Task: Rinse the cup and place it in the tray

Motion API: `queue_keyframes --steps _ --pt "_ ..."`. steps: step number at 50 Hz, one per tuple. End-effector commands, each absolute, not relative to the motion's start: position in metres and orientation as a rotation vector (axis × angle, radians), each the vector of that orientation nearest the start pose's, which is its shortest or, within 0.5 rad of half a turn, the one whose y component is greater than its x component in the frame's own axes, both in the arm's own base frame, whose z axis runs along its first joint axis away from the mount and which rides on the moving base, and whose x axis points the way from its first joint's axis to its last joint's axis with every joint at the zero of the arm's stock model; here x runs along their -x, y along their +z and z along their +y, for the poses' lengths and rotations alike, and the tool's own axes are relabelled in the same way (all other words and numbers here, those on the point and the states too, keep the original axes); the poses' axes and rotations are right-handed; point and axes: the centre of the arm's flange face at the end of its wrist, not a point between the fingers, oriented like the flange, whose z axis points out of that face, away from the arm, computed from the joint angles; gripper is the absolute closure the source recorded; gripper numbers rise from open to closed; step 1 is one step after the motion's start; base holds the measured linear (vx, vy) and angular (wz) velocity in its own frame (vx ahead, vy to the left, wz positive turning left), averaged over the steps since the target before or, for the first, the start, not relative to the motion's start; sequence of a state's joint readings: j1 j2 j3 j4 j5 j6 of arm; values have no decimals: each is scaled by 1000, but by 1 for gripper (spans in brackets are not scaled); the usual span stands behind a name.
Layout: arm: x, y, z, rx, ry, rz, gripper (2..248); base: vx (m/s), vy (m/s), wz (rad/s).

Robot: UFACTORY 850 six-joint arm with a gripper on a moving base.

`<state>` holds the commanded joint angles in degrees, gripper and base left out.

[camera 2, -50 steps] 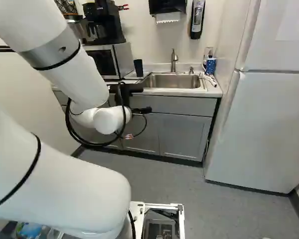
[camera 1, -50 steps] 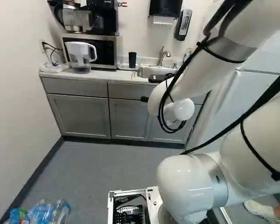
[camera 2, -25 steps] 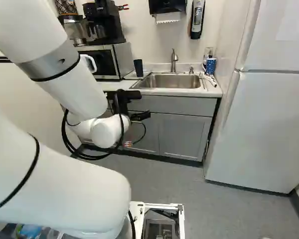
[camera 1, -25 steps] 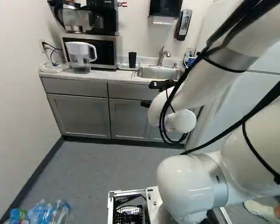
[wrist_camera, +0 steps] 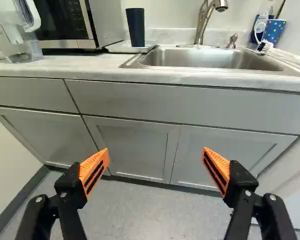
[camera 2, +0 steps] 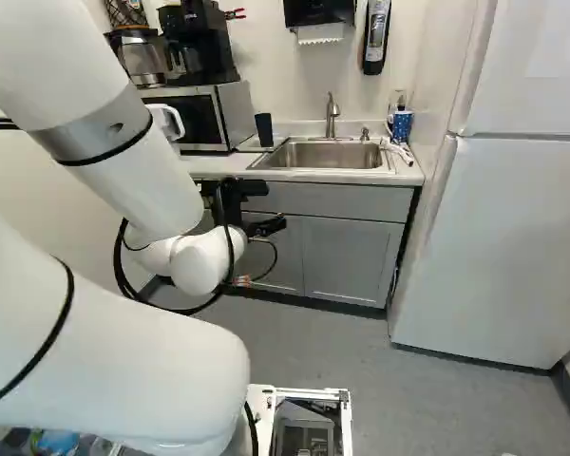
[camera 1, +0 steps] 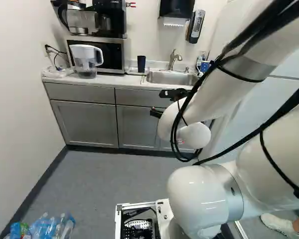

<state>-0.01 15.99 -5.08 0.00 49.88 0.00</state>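
The black two-fingered gripper with orange pads (wrist_camera: 156,149) stands wide, with nothing between its fingers; it hangs out in front of the grey cabinet doors (wrist_camera: 130,145), short of the counter. The white jointed arm (camera 1: 222,89) reaches forward to it.

The tall, dark, tapered plastic cup (wrist_camera: 135,27), which I take to be the task's cup, stands upright on the shallow white tray (wrist_camera: 117,49), between the silver-and-black microwave (wrist_camera: 65,22) and the stainless steel sink (wrist_camera: 200,57). It lies ahead of the gripper, beyond the counter's front edge and slightly to the microwave side of the line midway between the fingers. Its long axis is vertical and the fingers are spread side to side, so a level approach should straddle it.

Whether it has been rinsed I can't tell. If it has, the placing looks done and only backing clear remains; if not, it would have to go to the curved metal faucet (wrist_camera: 202,22) and return. Coming in too low would risk striking the pale countertop (wrist_camera: 80,65). A blue spotted cup (wrist_camera: 273,31) stands at the sink's far corner, beside a white brush (wrist_camera: 265,46).
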Motion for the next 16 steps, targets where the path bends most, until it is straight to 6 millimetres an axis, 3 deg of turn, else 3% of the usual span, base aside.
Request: queue_keyframes --steps 16 --pt "-270 366 0 2558 -1824 0 3 0 0 0"
